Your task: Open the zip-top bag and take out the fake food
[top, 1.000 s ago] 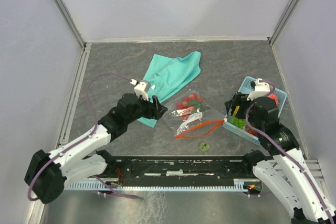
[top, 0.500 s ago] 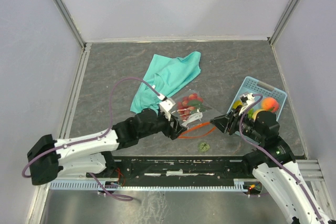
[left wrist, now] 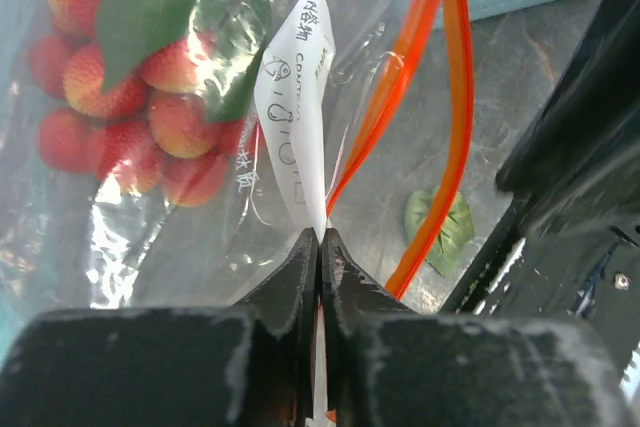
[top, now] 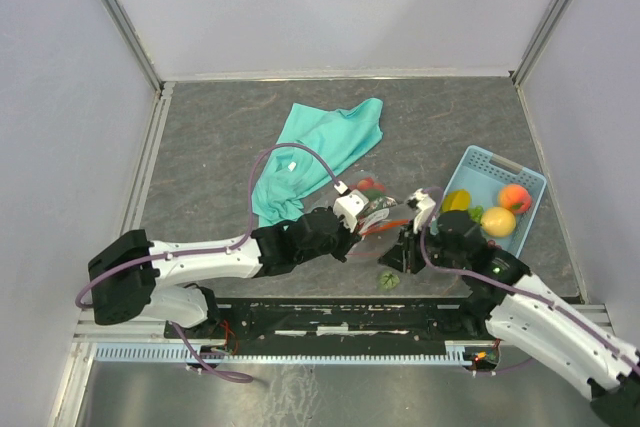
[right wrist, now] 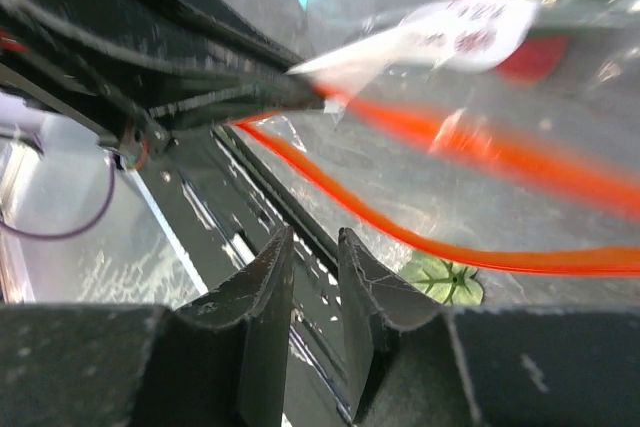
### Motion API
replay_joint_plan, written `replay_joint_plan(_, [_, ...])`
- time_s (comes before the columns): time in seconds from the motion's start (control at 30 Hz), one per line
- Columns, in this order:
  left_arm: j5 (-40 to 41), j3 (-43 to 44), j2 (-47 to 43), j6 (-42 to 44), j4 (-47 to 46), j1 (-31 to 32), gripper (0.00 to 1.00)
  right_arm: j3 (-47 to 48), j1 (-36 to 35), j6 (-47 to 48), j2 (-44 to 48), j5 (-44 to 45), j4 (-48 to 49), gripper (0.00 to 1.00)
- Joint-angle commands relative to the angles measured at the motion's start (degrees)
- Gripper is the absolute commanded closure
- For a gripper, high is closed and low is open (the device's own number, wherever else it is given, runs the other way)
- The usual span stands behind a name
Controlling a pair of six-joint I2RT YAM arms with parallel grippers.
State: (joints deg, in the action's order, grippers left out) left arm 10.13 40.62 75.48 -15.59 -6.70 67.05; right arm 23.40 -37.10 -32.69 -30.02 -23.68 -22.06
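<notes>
Grey tabletop (top: 450, 117) bears the zip-top bag (left wrist: 200, 217); left gripper (left wrist: 321, 237) pinches its wall to anchor it, right gripper (right wrist: 315, 237), slightly parted and empty, hovers beside its orange strip (right wrist: 480, 142)

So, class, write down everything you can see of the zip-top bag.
The bag is clear, crinkly plastic with an orange-red zip strip, its two halves parted, and a white printed label. Red berries and a green leaf show inside. The left fingers pinch it at the label's tip.
</notes>
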Motion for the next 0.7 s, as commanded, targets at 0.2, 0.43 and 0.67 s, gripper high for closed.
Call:
replay_joint_plan(0.2, [0.2,5.6,-0.6,-5.0,-1.2,-0.7,0.97,3.6,-11.3,-6.4,-12.4,39.9,14.2,0.74])
replay_joint_plan(0.43, [1.7,4.8,-2.3,-6.2,1.1,-2.7,0.97,0.1,-11.3,-1.9,-2.7,25.3,24.9,0.72])
replay_joint_plan(0.67, [-1.7,3.6,-2.1,-10.0,-2.9,-4.3,0.97,1.5,-11.3,-1.9,-6.8,33.6,15.0,0.78])
